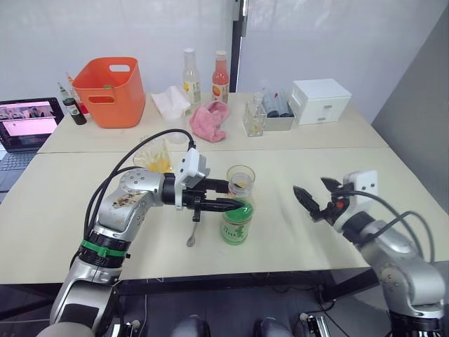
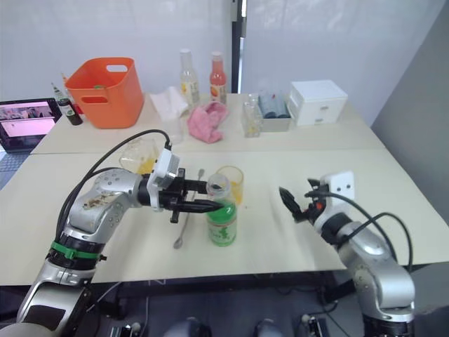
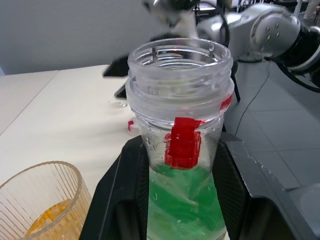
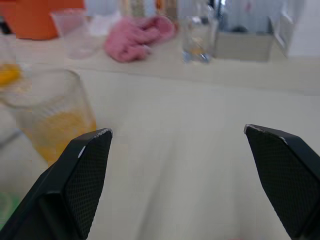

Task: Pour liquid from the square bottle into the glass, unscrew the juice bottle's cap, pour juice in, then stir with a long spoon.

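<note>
The juice bottle [image 1: 237,223] stands upright near the table's front, half full of green juice [image 3: 182,200]. Its mouth [image 3: 180,55] is uncapped, with a red band hanging at the neck; the cap is out of view. My left gripper [image 1: 237,203] is shut on the bottle's upper body, one finger on each side. Just behind it stands the glass [image 1: 240,180] with orange-yellow liquid in the bottom. The long spoon [image 1: 191,232] lies flat on the table under my left wrist. The square bottle [image 1: 156,159] sits behind my left forearm. My right gripper [image 1: 316,200] hovers open and empty to the right.
Along the back of the table are an orange basket [image 1: 109,91], a pink cloth [image 1: 210,121], two tall drink bottles [image 1: 189,70], a small clear bottle [image 1: 254,119], a grey tray [image 1: 275,112] and a white box [image 1: 320,100]. A laptop [image 1: 28,126] sits far left.
</note>
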You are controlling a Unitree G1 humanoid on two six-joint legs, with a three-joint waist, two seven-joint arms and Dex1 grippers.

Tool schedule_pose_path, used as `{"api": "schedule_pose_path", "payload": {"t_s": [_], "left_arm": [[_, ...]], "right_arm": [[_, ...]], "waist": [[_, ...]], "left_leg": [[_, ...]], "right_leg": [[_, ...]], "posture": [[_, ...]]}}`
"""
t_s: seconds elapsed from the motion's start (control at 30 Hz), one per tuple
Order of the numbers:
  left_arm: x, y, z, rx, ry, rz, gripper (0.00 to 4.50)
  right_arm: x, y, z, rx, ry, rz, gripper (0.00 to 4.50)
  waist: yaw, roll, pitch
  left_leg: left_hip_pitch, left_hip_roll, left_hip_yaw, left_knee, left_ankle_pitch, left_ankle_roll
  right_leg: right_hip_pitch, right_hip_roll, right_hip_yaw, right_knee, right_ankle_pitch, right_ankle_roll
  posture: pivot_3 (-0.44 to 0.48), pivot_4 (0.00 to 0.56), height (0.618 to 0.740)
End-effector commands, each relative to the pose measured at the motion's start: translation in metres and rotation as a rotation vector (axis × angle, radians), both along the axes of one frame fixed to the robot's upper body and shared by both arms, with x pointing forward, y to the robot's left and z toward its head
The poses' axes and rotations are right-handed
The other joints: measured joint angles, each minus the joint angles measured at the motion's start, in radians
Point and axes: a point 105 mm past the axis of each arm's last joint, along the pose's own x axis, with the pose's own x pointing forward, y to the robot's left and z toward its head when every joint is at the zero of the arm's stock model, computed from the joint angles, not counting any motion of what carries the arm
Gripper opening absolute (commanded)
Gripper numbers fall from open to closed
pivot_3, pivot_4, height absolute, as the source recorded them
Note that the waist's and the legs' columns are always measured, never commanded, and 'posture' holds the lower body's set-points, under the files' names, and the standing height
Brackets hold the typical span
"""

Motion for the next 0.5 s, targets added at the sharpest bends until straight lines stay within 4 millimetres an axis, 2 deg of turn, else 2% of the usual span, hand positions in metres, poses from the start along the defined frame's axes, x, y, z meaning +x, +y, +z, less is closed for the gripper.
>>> {"api": "schedule_pose_path", "payload": {"t_s": [0.03,0.2,0.5], "left_arm": [[-0.004,0.01,0.015,-0.009,-0.036,0.0,1.42],[-0.003,0.025,0.026,-0.011,-0.042,0.044,1.42],[0.014,0.051,0.054,0.0,-0.126,0.165,1.42]], "right_arm": [[-0.02,0.02,0.022,-0.016,-0.037,0.178,4.48],[-0.036,0.041,0.022,-0.052,0.013,0.345,4.48],[-0.025,0.04,0.011,-0.059,0.052,0.302,4.48]], "waist": [[-0.001,0.0,0.0],[0.001,0.0,0.0],[0.01,0.0,0.0]], "left_leg": [[0.0,0.0,0.0,0.0,0.0,0.0],[0.0,0.0,0.0,0.0,0.0,0.001],[-0.002,-0.001,0.0,0.001,0.0,0.001]], "right_leg": [[0.0,0.0,0.0,0.0,0.0,0.0],[0.0,0.0,0.0,0.0,0.0,0.0],[0.0,0.0,-0.001,0.0,0.0,0.0]], "posture": [[0.0,0.15,0.74],[0.0,0.15,0.74],[0.0,0.15,0.74]]}}
